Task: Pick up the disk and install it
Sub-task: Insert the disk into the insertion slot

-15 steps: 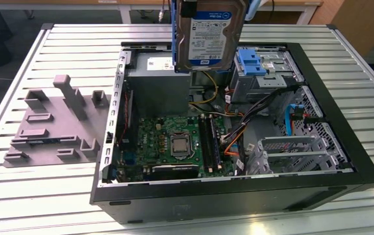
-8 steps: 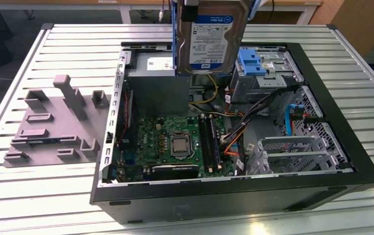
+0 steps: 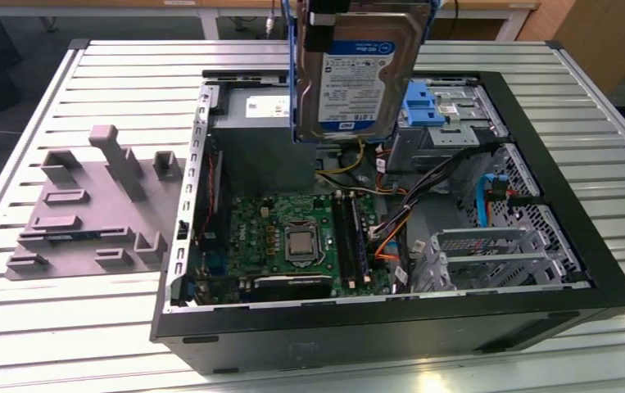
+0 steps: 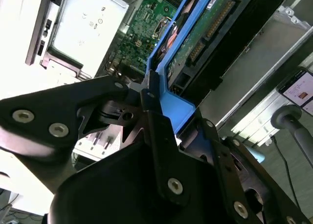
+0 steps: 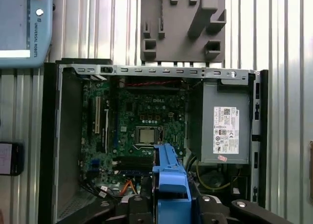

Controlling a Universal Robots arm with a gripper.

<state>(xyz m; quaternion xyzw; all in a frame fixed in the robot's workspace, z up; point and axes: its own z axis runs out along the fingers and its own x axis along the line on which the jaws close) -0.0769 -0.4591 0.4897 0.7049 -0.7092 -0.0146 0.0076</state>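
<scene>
At 12 o'clock in exterior view: disk (image 3: 361,74) upright, label facing camera, above open computer case (image 3: 574,286). In second wrist view, gripper (image 4: 176,114) clamped on disk's end. Motherboard (image 3: 290,237) at disk's 6 o'clock. Grey fixture plate (image 3: 93,205) at case's 9 o'clock.

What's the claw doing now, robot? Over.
Claw shut on disk. Disk upright, hanging over the open computer case. Loose cables inside case.

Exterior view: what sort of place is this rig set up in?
Probably a lab or workshop bench: an open computer case on a slatted metal table, a grey fixture beside it, and the gripper holding a disk above the case.
</scene>
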